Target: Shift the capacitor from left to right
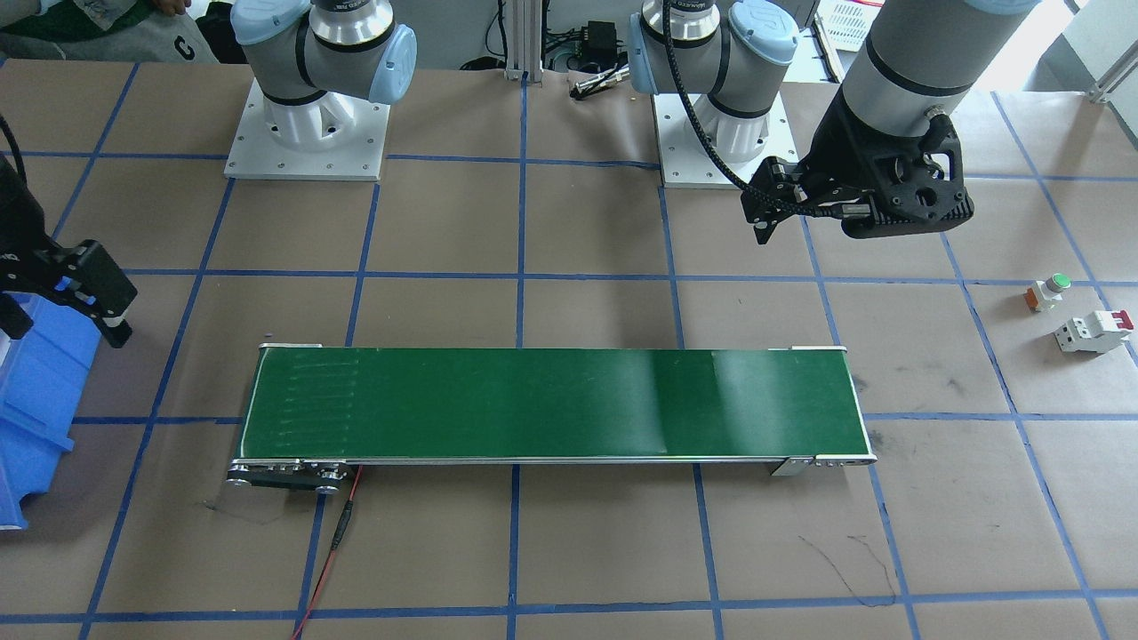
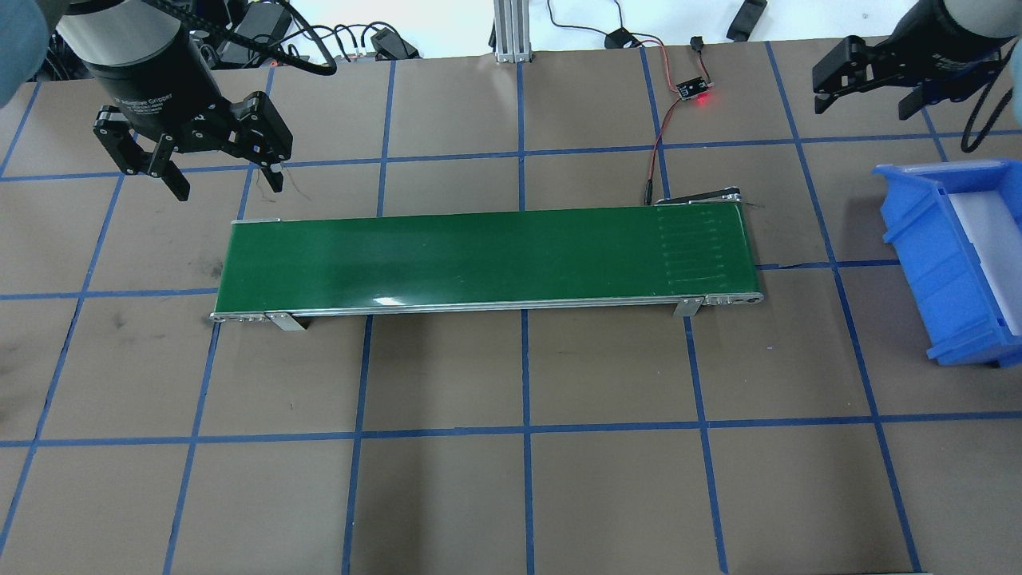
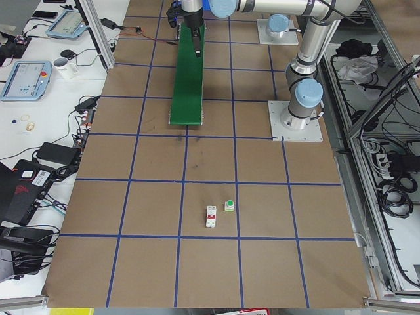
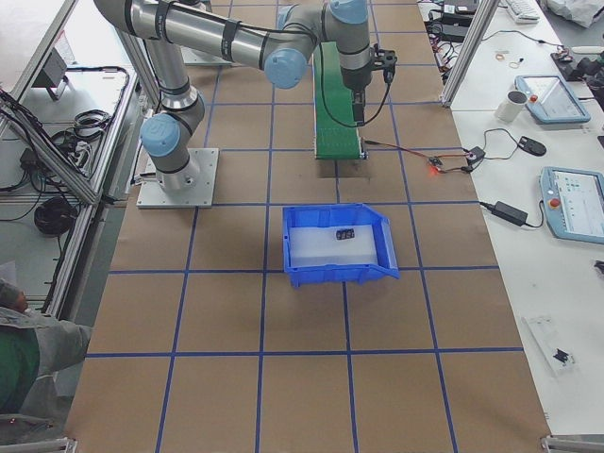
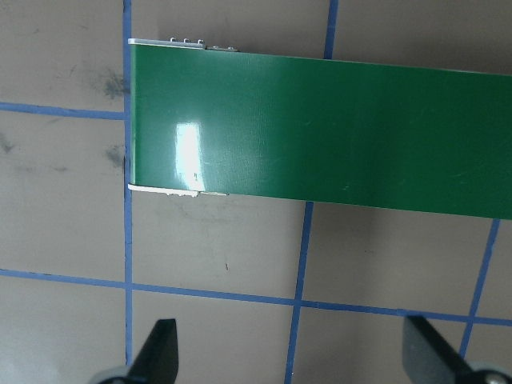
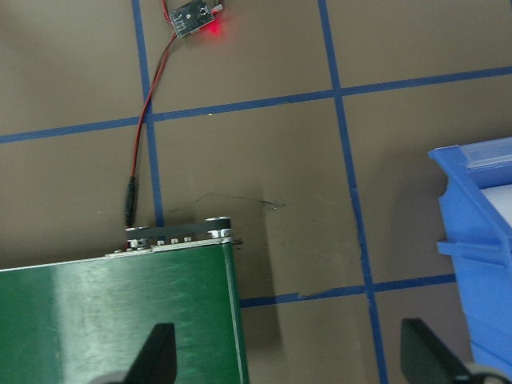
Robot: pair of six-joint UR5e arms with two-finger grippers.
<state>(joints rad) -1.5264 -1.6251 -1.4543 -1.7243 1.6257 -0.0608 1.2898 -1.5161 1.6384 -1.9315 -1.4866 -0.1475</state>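
A small dark object that looks like the capacitor [image 4: 345, 233] lies inside the blue bin [image 4: 332, 274]; it is too small to show detail. It is hidden in the other views. My left gripper [image 2: 227, 188] is open and empty, hovering just beyond the left end of the green conveyor belt [image 2: 479, 255]. In the left wrist view [image 5: 292, 352] its fingers stand wide apart over bare table. My right gripper [image 2: 866, 104] is open and empty, beyond the belt's right end and behind the bin [image 2: 918, 231]. Nothing lies between its fingers in the right wrist view [image 6: 288, 356].
A green-capped button [image 1: 1049, 291] and a white block with a red lever [image 1: 1093, 331] lie on the table on my far left. A small board with a red light [image 2: 693, 86] and its wire lie behind the belt's right end. The belt [image 1: 551, 400] carries nothing.
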